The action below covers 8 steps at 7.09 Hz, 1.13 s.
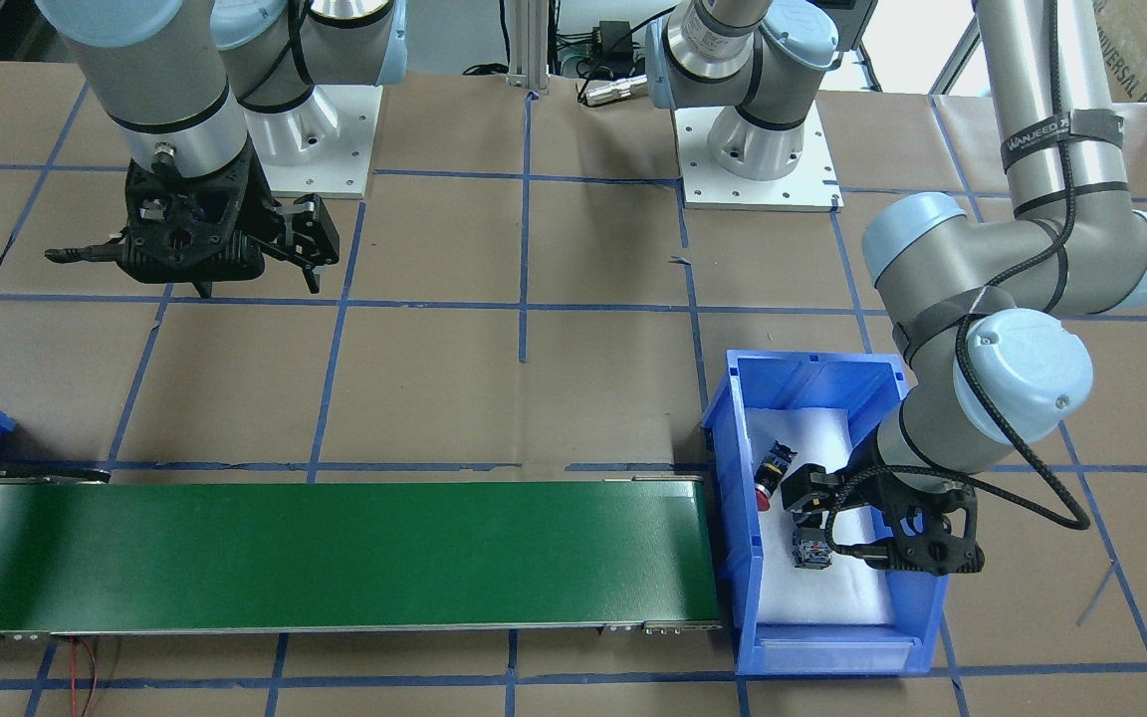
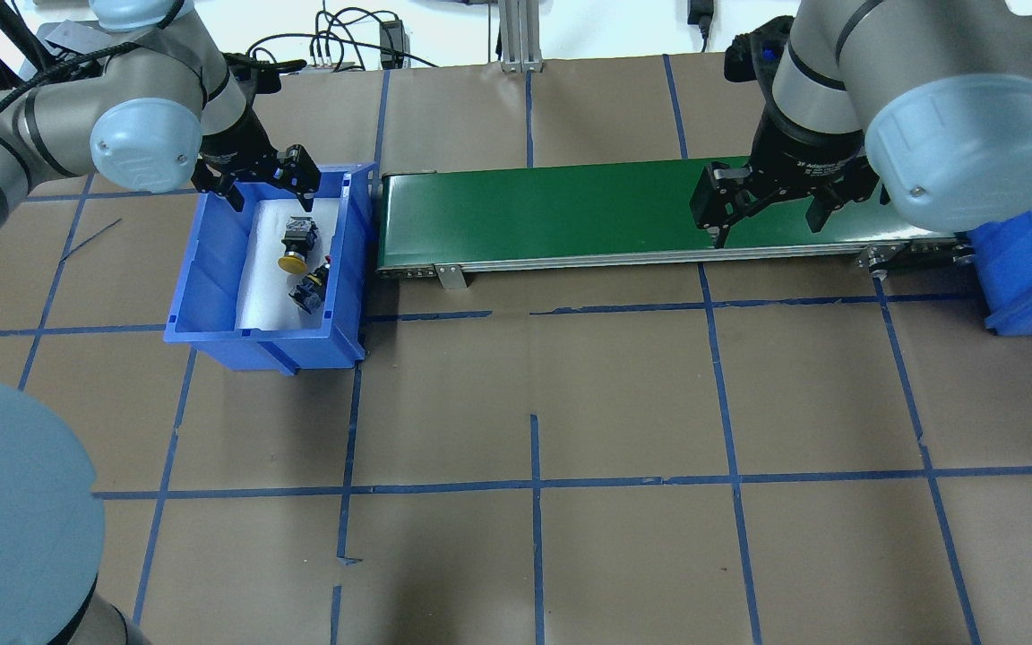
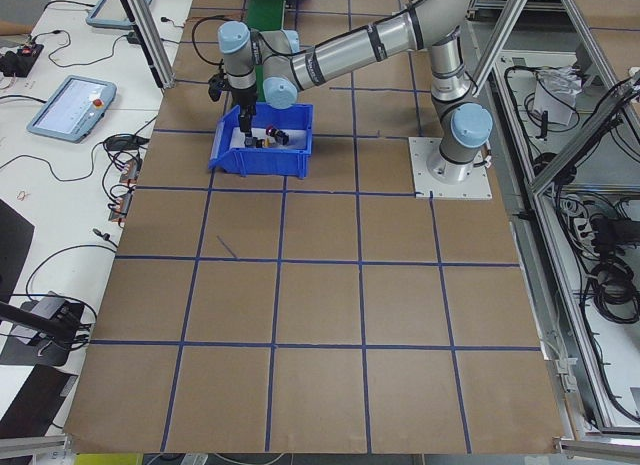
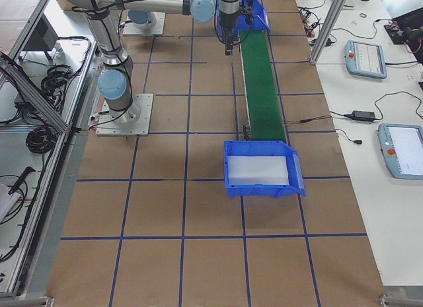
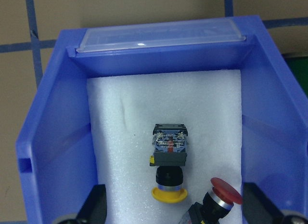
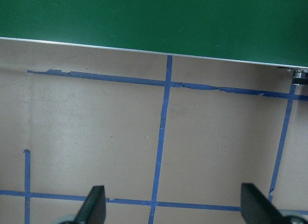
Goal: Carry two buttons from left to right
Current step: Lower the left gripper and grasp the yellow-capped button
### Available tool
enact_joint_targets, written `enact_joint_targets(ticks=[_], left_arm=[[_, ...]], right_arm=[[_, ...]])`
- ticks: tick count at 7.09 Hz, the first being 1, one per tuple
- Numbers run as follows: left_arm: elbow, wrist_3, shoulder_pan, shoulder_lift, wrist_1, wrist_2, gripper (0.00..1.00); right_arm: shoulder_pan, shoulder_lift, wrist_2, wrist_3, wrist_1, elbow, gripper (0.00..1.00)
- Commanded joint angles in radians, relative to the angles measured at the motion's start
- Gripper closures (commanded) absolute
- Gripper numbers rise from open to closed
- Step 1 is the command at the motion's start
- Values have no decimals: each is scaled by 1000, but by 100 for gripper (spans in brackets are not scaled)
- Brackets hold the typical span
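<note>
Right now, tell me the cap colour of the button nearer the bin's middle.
Yellow; that button shows best in the left wrist view.

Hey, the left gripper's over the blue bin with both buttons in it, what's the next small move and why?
Probably lower the left gripper straight down onto the yellow button. In the wrist view it lies on the foam, centred between the open fingers, while the red button sits off to one side near the bin wall. The green belt carries nothing.

Your red button (image 5: 225, 191) is cut off at the left wrist frame's bottom edge; front-facing, the left tool (image 2: 265, 179) hides the cap of the yellow button (image 1: 812, 550).
</note>
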Motion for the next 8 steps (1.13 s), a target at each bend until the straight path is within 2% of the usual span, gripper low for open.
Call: enact_joint_targets(ticks=[1, 2, 3, 8], left_arm=[[-17, -3, 5, -4, 2, 2, 0], [-73, -1, 7, -2, 4, 10, 0], [-84, -7, 7, -1, 36, 42, 0], [-101, -24, 7, -51, 128, 18, 3]], right_arm=[[0, 0, 0, 0, 2, 1, 0], [-2, -1, 0, 0, 2, -1, 0], [-2, -1, 0, 0, 2, -1, 0], [0, -1, 0, 0, 2, 1, 0]])
